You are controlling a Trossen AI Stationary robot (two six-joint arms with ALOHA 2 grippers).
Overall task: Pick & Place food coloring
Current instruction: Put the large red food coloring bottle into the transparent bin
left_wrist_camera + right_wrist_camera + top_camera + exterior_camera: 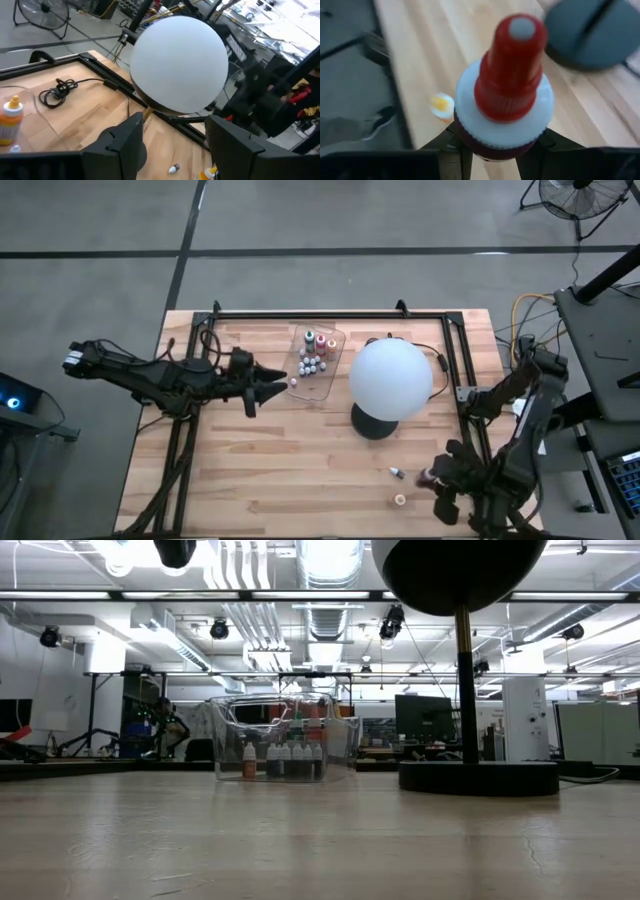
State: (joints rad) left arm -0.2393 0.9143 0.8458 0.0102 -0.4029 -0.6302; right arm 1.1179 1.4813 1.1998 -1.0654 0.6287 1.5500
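1. My right gripper (492,145) is moving well above the near right part of the table (250,480), and its jaws are clamped on a red bottle (506,85): a red nozzle cap on a white collar, dark red body below, standing up between my fingers (452,150).
2. From above, that bottle (427,476) shows only as a small reddish spot at the tip of my right gripper (435,477), near the table's right edge.
3. Two more bottles lie loose on the wood just left of my right gripper: a small dark one with a white cap (396,473), and nearer to the front edge a yellow one (400,500). They lie apart from each other.
4. The yellow one also shows beyond the bottle I hold, as a blurred spot (441,105) on the boards.
5. The rest of the bottles (312,360) stand in the clear tray (338,340) at the far middle of the table: red and green ones at the far end, white-capped ones clustered closer.
6. My left gripper (278,389) hangs just left of the tray, pointing at it, with its jaws partly apart and nothing between them.
7. The white globe (390,378) on its black base (372,423) stands just right of the tray, between it and my right gripper.
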